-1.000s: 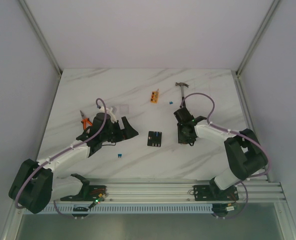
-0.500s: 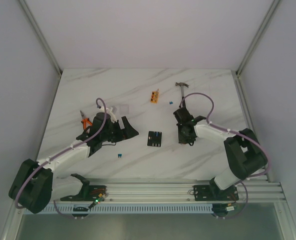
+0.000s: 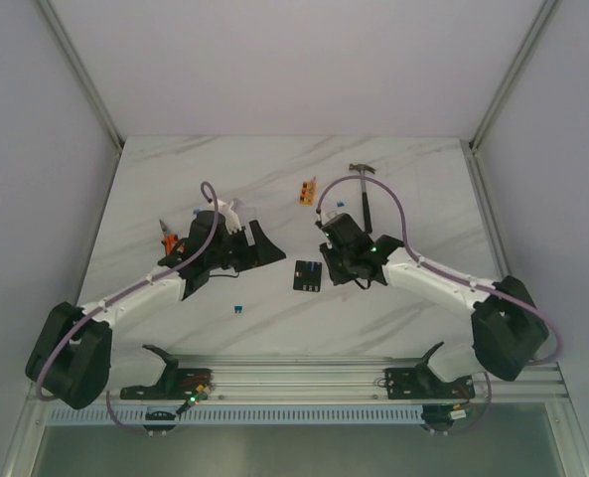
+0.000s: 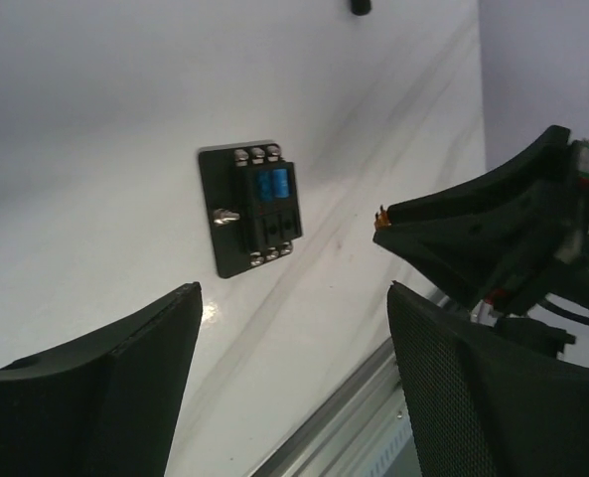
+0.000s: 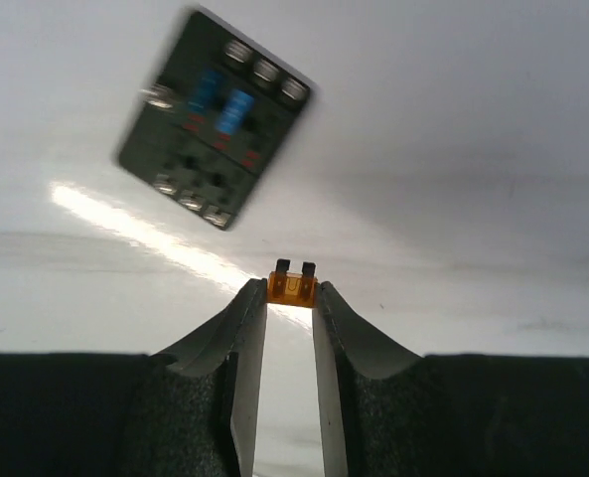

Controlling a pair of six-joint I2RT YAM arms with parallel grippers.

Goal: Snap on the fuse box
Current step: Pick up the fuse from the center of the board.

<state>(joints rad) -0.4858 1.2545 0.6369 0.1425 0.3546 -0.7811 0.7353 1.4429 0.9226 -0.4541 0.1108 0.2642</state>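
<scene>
Gripping orange fuse (image 5: 292,288) — (near fuse box (image 5: 215,117))

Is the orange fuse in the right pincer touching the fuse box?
Apart. The right wrist view shows bare table between the orange fuse, clamped in the right pincer, and the fuse box.

Right wrist view blurs the fuse box (image 5: 215,131)

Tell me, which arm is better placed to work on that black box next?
Right. The right gripper pinches an orange fuse close beside the fuse box; the left gripper is open, empty and farther off.
</scene>
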